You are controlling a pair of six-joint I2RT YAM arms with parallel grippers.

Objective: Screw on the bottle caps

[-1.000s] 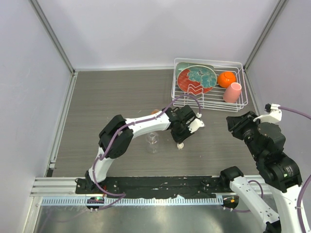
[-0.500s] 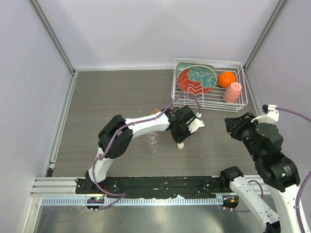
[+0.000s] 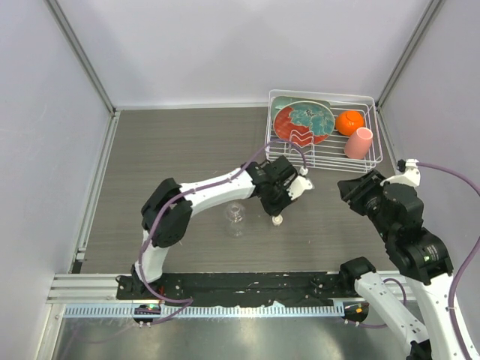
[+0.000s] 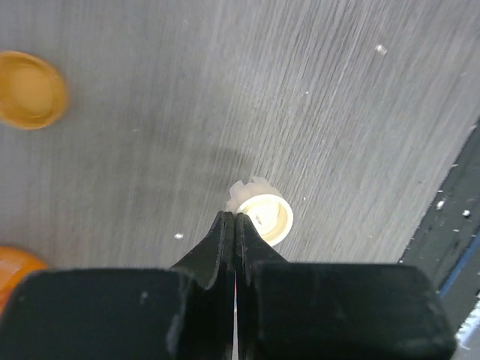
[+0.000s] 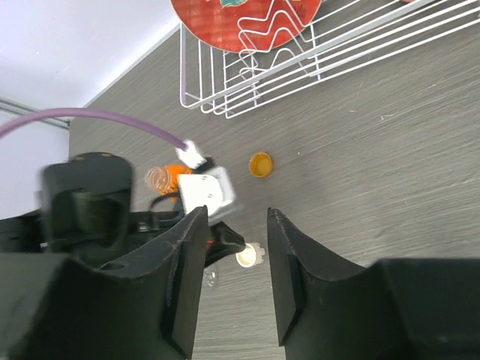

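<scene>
Bottle caps (image 5: 248, 256) are both off their bottles, so no threading has begun. Over the last second your right arm has swung in toward the middle of the tabletop (image 3: 172, 150). Its right hand (image 5: 236, 219) has opened wider; it holds nothing and hovers above the work. Your left hand (image 4: 235, 219) has finished closing, and its fingers are pressed together at the rim of the cream-white cap (image 4: 264, 216). That cap has shifted slightly with the hand and sits tilted with its shadow offset, so I judge that its wall is pinched and it is just off the surface. The clear bottle (image 3: 235, 215) stands near that cap. The orange bottle (image 5: 166, 178) sits beyond the left wrist, hidden from above. The orange cap (image 4: 30, 88) lies loose on the tabletop, apart from both. You probably now need to bring the cap up to the right hand.
</scene>
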